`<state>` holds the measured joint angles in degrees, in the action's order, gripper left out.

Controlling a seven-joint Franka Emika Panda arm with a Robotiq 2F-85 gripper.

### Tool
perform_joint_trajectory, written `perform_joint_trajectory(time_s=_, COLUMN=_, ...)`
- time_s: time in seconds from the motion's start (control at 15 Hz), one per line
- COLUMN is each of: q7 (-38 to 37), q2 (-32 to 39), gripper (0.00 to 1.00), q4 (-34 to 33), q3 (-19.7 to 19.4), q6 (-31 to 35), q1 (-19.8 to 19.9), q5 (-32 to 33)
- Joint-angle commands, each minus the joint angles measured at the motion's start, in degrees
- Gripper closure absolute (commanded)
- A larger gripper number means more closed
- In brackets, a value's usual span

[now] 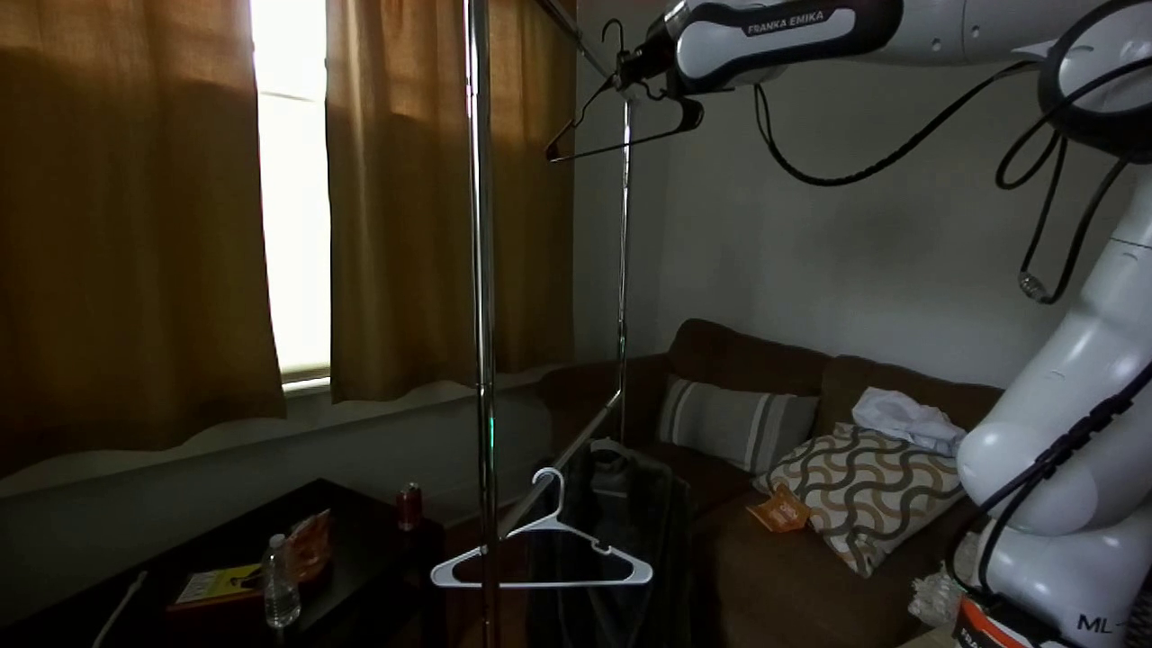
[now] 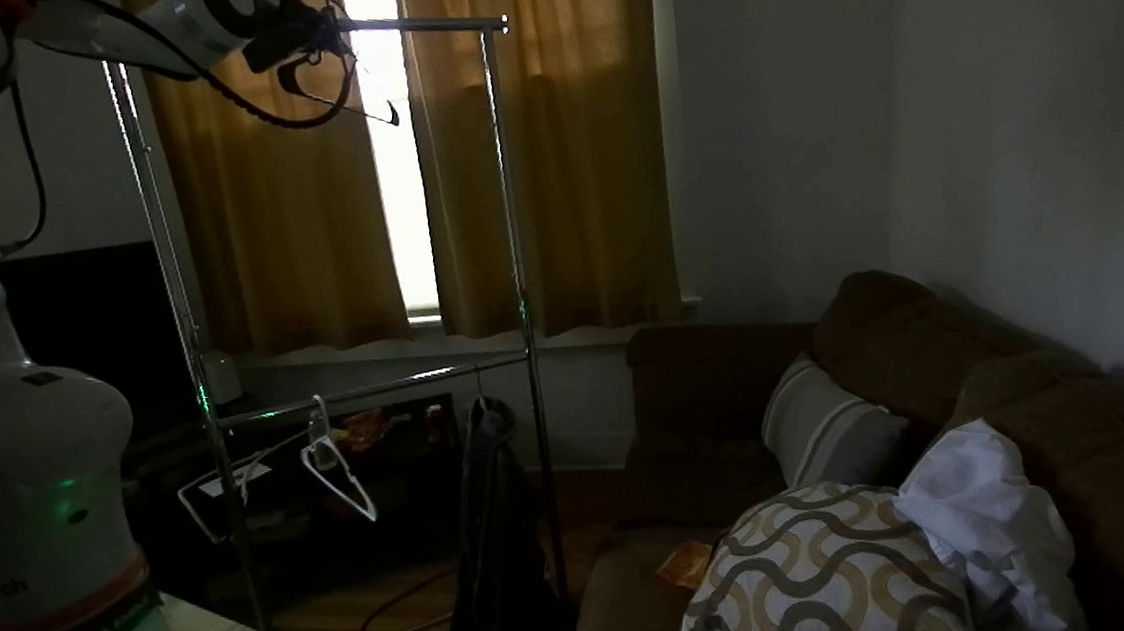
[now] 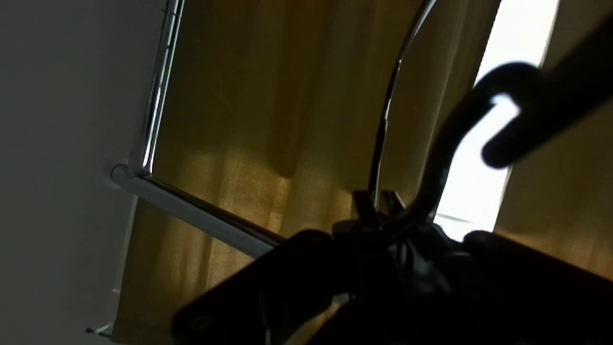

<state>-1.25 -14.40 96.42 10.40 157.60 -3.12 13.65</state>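
Dark two-fingered gripper (image 3: 380,211): tips set close together, gripping a slim black clothes hanger (image 1: 691,115) near its neck.
Black hanger's position: at the height of the silver tubular upper rail (image 2: 424,24); the body hangs below the grip, its lower bar slightly tilted, and the curved hook (image 1: 621,38) projects above.
Hook and rail: near one another; whether they touch, or whether the hook is seated over the tube, cannot be told.
Chrome-like metal garment rack (image 1: 480,225): upright posts carry the upper rail and, well below, a matching lower rail (image 2: 437,374).
Lower rail: bears a white plastic hanger (image 1: 558,585) and a dark garment (image 2: 490,531).
Behind the rack: mustard-yellow cloth curtains (image 1: 144,225) flank a bright window (image 1: 292,180).
Step in hand: by judgement, taking the black hanger off the upper rail.
Next move: seems to call for a firm grip while the hook is brought clear of the rail and the hanger carried away from it.
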Motion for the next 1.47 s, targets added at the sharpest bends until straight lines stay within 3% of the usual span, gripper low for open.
perform_joint_trajectory(time_s=0.0, q7=-0.5, q2=-4.2, gripper=0.98, q4=3.4, q3=0.0, q6=-5.3, q1=0.3, q5=0.6)
perform_joint_trajectory(time_s=0.47, q7=1.9, q2=-8.2, gripper=0.98, q4=7.6, q3=-1.4, q6=-9.8, q1=-1.3, q5=-2.2)
perform_joint_trajectory(time_s=0.93, q7=14.6, q2=-10.1, gripper=0.98, q4=15.5, q3=-6.8, q6=-12.4, q1=-9.4, q5=-15.8)
perform_joint_trajectory(time_s=1.4, q7=23.5, q2=-11.8, gripper=0.98, q4=20.0, q3=-10.1, q6=-22.6, q1=-11.9, q5=-21.8)
